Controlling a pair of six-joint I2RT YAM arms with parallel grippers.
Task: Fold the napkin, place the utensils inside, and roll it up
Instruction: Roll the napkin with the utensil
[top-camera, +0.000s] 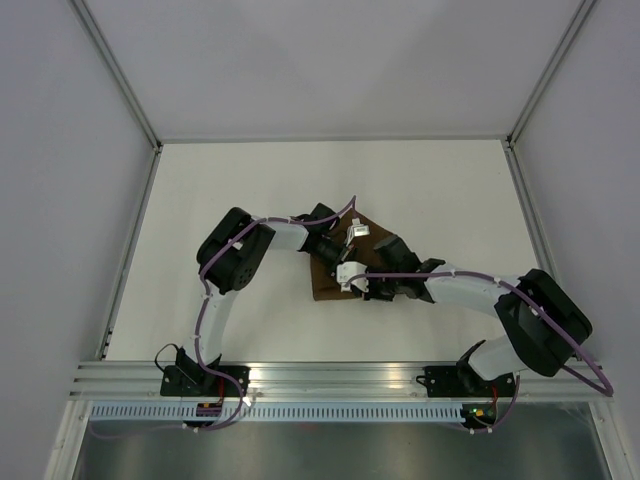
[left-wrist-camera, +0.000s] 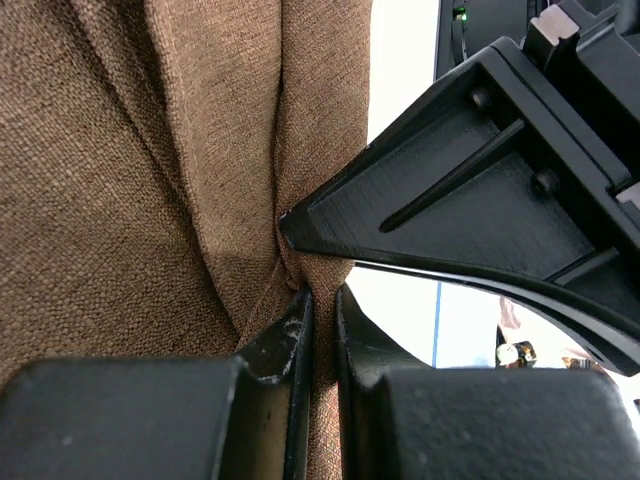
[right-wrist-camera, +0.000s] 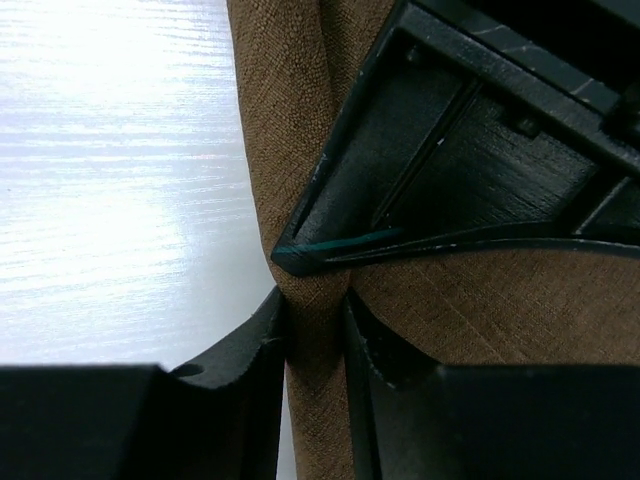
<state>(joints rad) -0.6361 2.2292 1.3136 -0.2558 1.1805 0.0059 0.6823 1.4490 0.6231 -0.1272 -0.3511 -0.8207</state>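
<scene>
Your left gripper (left-wrist-camera: 318, 305) and right gripper (right-wrist-camera: 316, 310) each pinch a napkin (left-wrist-camera: 150, 200) fold, jaws narrow, crowding one another above the table (top-camera: 430, 190).

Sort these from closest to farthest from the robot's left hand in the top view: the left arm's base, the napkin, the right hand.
1. The napkin, pinched in the left hand itself.
2. The right hand, just beside it, on the same cloth.
3. The left arm's base, far off, at the bottom of the view.
</scene>
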